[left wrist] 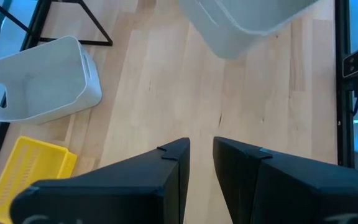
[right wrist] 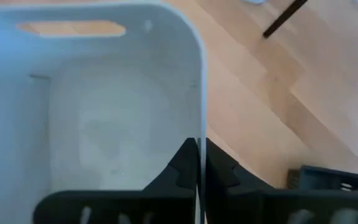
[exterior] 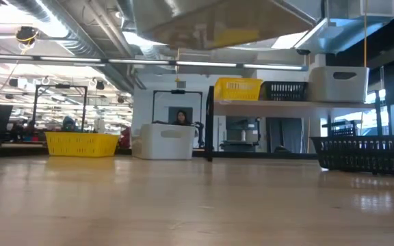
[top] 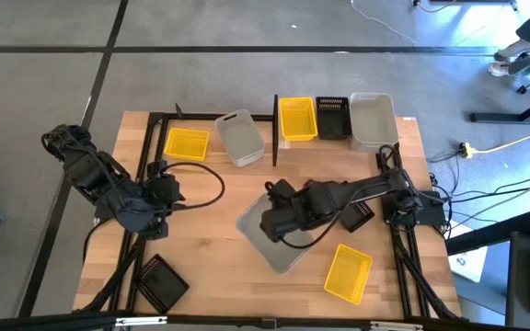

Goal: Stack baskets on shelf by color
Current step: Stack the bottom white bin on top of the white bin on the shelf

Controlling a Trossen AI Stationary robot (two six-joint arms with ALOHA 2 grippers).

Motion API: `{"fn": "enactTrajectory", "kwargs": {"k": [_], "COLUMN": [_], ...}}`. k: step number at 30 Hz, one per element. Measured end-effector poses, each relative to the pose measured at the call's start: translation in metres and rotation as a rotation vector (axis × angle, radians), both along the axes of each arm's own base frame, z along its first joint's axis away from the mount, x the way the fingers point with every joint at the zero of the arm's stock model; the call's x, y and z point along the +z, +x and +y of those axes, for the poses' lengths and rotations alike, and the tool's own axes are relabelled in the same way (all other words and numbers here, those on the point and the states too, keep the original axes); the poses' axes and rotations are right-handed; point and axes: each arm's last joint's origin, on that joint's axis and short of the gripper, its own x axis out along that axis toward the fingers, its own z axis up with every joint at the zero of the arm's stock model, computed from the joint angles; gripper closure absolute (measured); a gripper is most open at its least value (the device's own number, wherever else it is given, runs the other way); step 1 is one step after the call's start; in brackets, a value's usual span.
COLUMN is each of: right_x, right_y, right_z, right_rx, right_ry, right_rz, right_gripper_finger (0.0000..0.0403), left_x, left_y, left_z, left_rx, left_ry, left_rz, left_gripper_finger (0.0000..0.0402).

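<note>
Pale wood planks make up the bench [top: 219,276], and nearest its front edge lie a black slatted basket [top: 163,282] at the left corner and a yellow basket [top: 349,272] toward the right. Just behind them, near the middle, the right end effector [right wrist: 198,163] is clamped on the side wall of a translucent whitish-grey basket [top: 274,241]; the right wrist view shows the thin wall pinched between its two dark fingers [right wrist: 179,168], with the open inside of the bin on one side. In the low view that bin hangs at the top of the picture, clear of the bench surface. Just beside the right arm, another black basket [top: 355,217] lies on the bench. The left end effector [left wrist: 202,163] waits over the left side of the bench with its fingers only slightly apart, a narrow gap between them, gripping nothing.

Farther back on the left, a second yellow basket [top: 187,142] sits on the bench, and a second whitish-grey basket [top: 239,137] stands just beside it, tilted. At the back right is the shelf [exterior: 265,104], a light plank on thin black posts, carrying three baskets in a row: a yellow one [top: 297,119], a black one [top: 332,117] and a whitish-grey one [top: 374,119], none stacked on another. Beyond the bench, a person [exterior: 180,117] shows in the room.
</note>
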Motion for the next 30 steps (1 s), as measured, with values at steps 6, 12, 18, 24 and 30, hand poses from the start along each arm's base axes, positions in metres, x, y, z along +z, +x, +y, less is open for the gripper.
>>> {"fn": "enactTrajectory", "kwargs": {"k": [6, 12, 18, 24, 30], "right_x": [0.016, 0.043, 0.077, 0.106, 0.115], "right_y": [-0.010, -0.028, -0.056, -0.084, -0.109], "right_z": [-0.005, -0.016, -0.033, -0.052, -0.066], "right_rx": [-0.013, -0.007, -0.005, -0.013, -0.034], "right_ry": [-0.040, -0.083, -0.160, -0.226, -0.292], "right_rz": [-0.053, -0.131, -0.225, -0.302, -0.316], "right_gripper_finger": [0.0403, 0.0403, 0.0403, 0.0403, 0.0403], "left_x": [0.000, 0.000, 0.000, 0.000, 0.001], "left_y": [0.000, 0.000, 0.000, 0.000, 0.001], "left_z": [0.000, 0.000, 0.000, 0.000, 0.000], "left_rx": [0.004, 0.003, 0.004, 0.017, 0.019], "left_ry": [0.003, 0.003, 0.003, 0.010, 0.008], "left_rz": [-0.005, -0.005, -0.006, -0.017, -0.019], "left_gripper_finger": [0.0339, 0.0339, 0.0339, 0.0339, 0.0339]}}
